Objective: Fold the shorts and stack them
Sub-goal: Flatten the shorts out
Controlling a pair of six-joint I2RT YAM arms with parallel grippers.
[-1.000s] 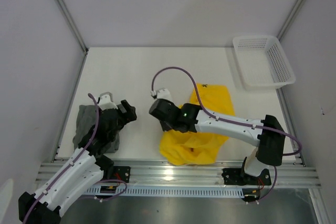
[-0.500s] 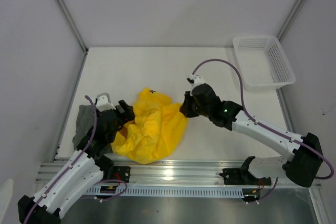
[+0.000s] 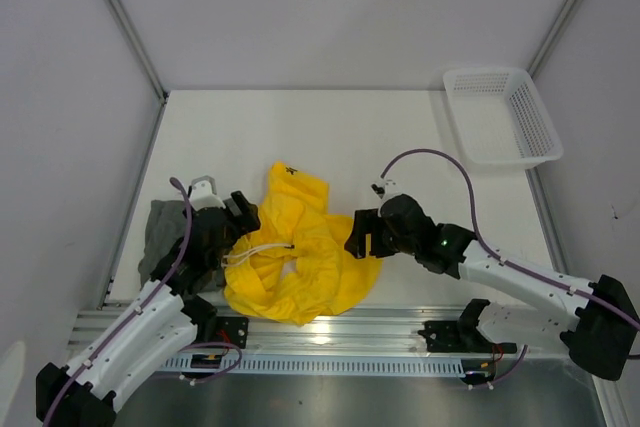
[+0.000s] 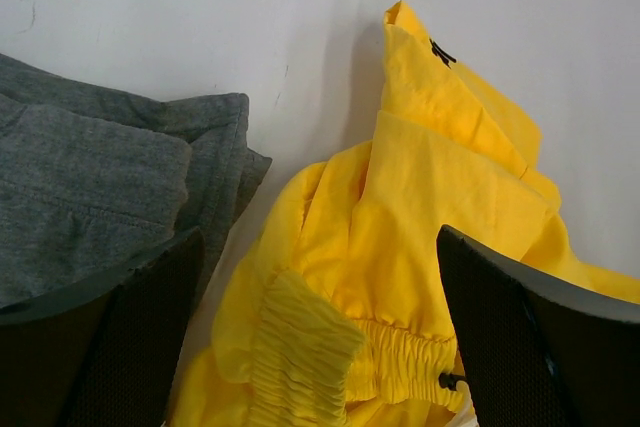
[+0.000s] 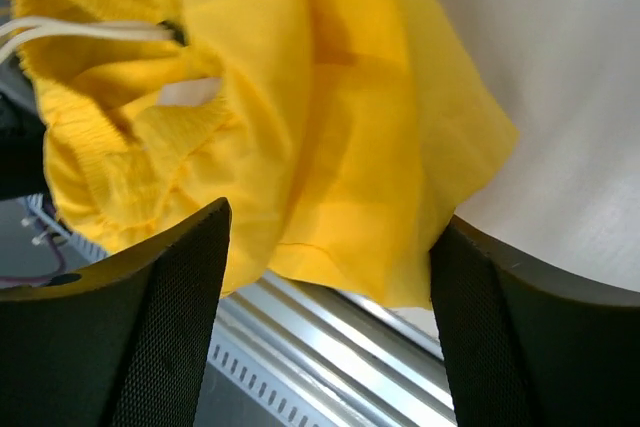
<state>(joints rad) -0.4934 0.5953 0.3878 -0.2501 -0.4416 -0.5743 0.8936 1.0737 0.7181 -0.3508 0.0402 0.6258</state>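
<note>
Basket (image 3: 541, 119) well apart from yellow shorts (image 3: 300, 247)

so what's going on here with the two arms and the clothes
Two robot arms are working at folding and stacking two pairs of shorts. The yellow shorts lie crumpled near the front edge of the table, between the arms, and are not folded yet. The right gripper is open at their right edge and holds nothing. The left gripper is open too, over the spot where the yellow pair meets the grey shorts, which lie in layers at the left.
</note>
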